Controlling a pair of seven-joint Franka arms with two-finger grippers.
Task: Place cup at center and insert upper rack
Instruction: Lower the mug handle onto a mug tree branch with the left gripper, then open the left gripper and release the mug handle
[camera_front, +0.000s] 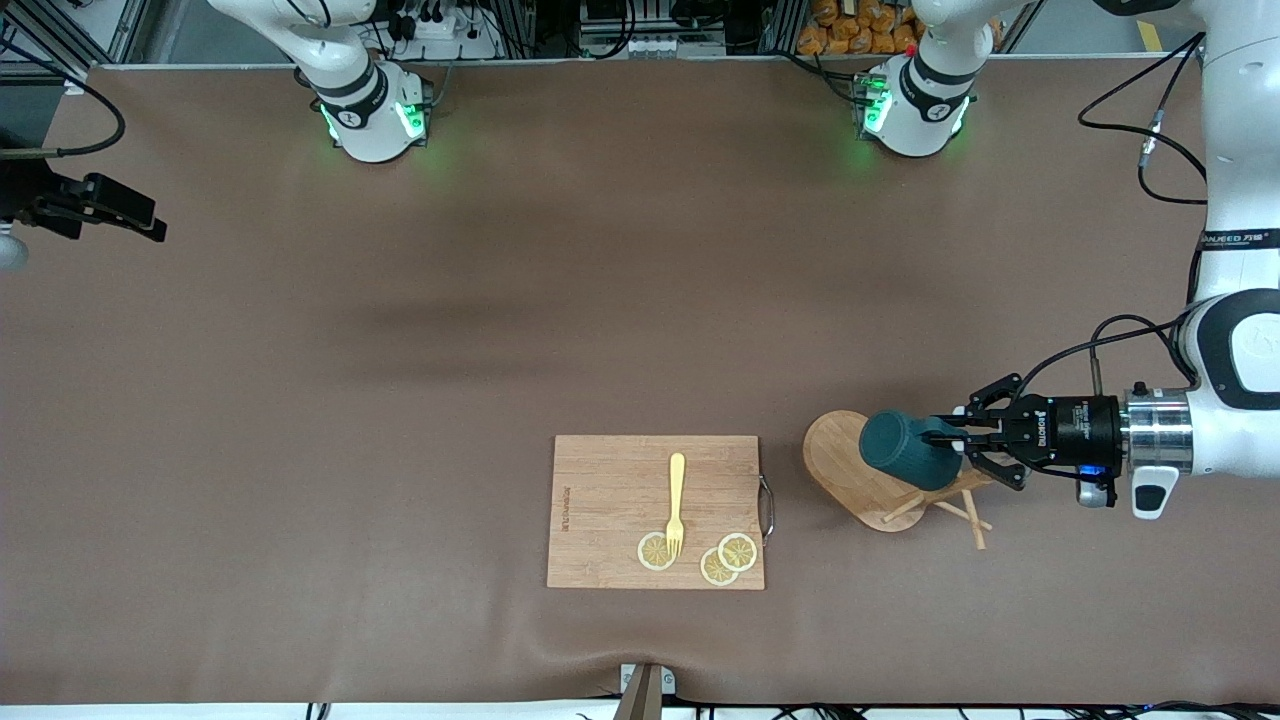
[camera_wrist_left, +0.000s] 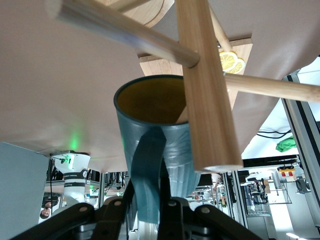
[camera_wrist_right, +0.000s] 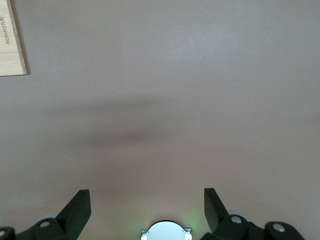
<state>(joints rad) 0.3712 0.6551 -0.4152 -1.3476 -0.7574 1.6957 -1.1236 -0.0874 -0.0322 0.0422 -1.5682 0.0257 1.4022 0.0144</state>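
Left hand (camera_front: 968, 444) pinches the cup (camera_front: 905, 450) by its side handle; fingers (camera_wrist_left: 170, 202) press on either side of the handle strap. Hand is over the upper rack (camera_front: 880, 480), toward the left arm's end of the tabletop (camera_front: 400, 350).

Right hand (camera_wrist_right: 145, 210): spread, holding nothing, over bare tabletop w/ a corner of the cutting board (camera_front: 655, 510) at the edge of its wrist view. Right arm waits.

Status (judged):
- Cup: gripped, not yet at center. Appears to be among the pegs of the rack; wrist view shows a peg crossing its mouth. Whether it hangs on a peg or is clear of it: cannot tell.
- Rack: stands upright on its oval base, beside the board's metal handle. Not inserted, but upright.
- Left to do: free cup, set it at center, then handle rack.

Orientation:
- Cup long axis approx. level, along the table's length; closed bottom toward the board, mouth and handle toward the left hand.
- Rack post approx. vertical; oval base flat on the table.

Board carries a yellow fork (camera_front: 676, 505) and lemon slices (camera_front: 728, 558); not task items.
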